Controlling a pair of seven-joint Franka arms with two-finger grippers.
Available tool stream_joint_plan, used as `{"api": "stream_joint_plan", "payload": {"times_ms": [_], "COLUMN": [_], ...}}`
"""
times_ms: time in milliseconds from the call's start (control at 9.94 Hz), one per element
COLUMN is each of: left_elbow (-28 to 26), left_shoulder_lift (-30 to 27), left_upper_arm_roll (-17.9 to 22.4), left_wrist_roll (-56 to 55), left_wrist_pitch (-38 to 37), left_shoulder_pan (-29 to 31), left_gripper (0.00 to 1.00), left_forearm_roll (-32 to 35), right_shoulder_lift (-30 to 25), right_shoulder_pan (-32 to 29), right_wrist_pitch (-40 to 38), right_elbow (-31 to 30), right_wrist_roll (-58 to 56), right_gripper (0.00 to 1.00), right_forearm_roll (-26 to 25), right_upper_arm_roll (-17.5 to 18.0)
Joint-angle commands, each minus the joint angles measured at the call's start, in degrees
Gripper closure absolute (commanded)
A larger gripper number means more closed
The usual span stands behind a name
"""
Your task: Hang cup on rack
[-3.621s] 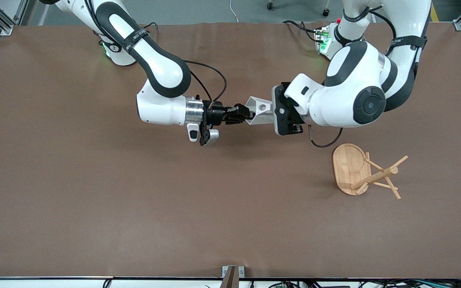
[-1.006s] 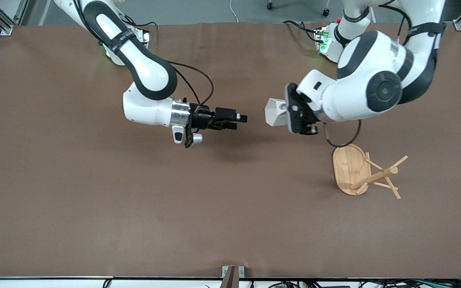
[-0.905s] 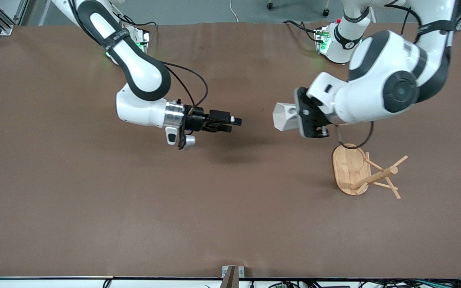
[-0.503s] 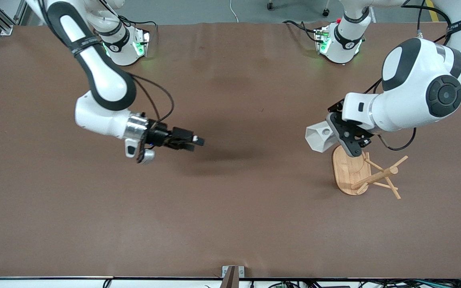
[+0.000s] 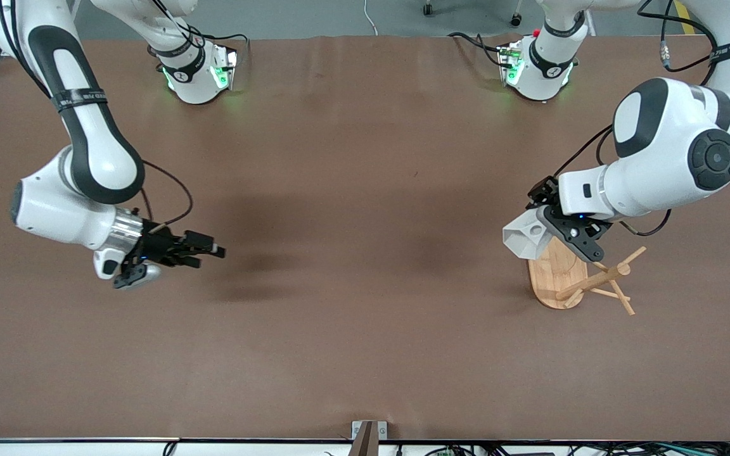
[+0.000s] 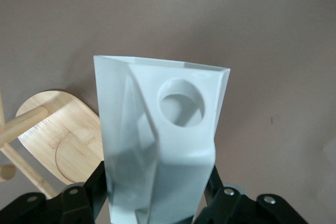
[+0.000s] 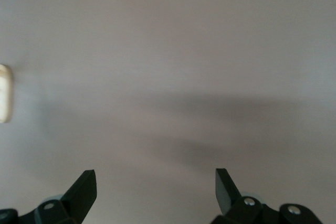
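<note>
We judge the cup [image 5: 525, 235], clamped at its narrow end in the left gripper [image 5: 545, 229] over the rack [image 5: 571, 277] near the tabletop's left-arm edge, light, rigid and slick, best hung by its handle hole; the right gripper [image 5: 210, 248] moves away spread and empty.

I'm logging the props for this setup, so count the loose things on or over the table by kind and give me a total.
Small white faceted cup, gripped by the left gripper over the rack's base: 1
Light bamboo mug rack with oval base and thin pegs, at the left arm's end of the table: 1
Total: 2
</note>
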Motion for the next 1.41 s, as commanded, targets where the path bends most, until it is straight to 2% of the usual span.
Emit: {"api": "stream_joint_plan", "payload": {"times_ms": [0, 101, 302, 402, 604, 805, 1006, 1107, 1308], "left_elbow": [-2.43, -2.34, -1.72, -0.94, -0.40, -0.67, -1.28, -1.63, -1.72], "left_shoulder_lift": [1.81, 2.25, 3.13, 3.66, 3.84, 3.84, 4.10, 3.93, 3.84], "left_upper_arm_roll": [0.07, 0.34, 2.27, 2.62, 3.32, 3.50, 4.02, 5.60, 6.31], "left_wrist_roll": [-3.20, -5.21, -5.49, -5.41, -4.71, -4.09, -1.03, 0.12, 1.71], "left_wrist_pitch": [4.02, 4.73, 4.74, 4.74, 4.56, 4.21, 3.86, 3.33, 2.63], "left_shoulder_pan": [0.22, 0.57, 0.66, 1.36, 2.49, 3.55, 4.78, 4.70, 4.70], "left_gripper": [1.00, 1.00, 1.00, 1.00, 1.00, 0.99, 0.99, 0.99, 0.99], "left_forearm_roll": [0.90, 0.81, 0.20, -0.24, -2.87, -4.46, -7.78, -9.63, -11.67], "right_shoulder_lift": [-4.72, -4.90, -6.83, -9.10, -14.20, -17.02, -18.35, -18.18, -17.82], "right_shoulder_pan": [0.33, 0.60, 0.51, 0.51, 0.07, 3.31, 1.05, 1.12, -0.01], "right_wrist_pitch": [-7.34, -13.14, -20.62, -22.67, -24.26, -34.75, -42.59, -45.51, -45.89], "right_elbow": [2.63, 5.80, 12.65, 14.08, 14.35, 19.51, 23.56, 27.24, 29.29], "right_wrist_roll": [4.14, 10.77, 29.30, 30.25, 30.17, 31.05, 30.09, 29.74, 29.38], "right_gripper": [0.00, 0.00, 0.00, 0.00, 0.00, 0.00, 0.00, 0.00, 0.00], "right_forearm_roll": [-10.13, -11.39, -25.56, -28.25, -30.99, -30.74, -30.39, -30.82, -31.18], "right_upper_arm_roll": [-4.45, -5.95, -6.40, -6.58, -7.45, -12.88, -12.99, -12.99, -12.99]}}
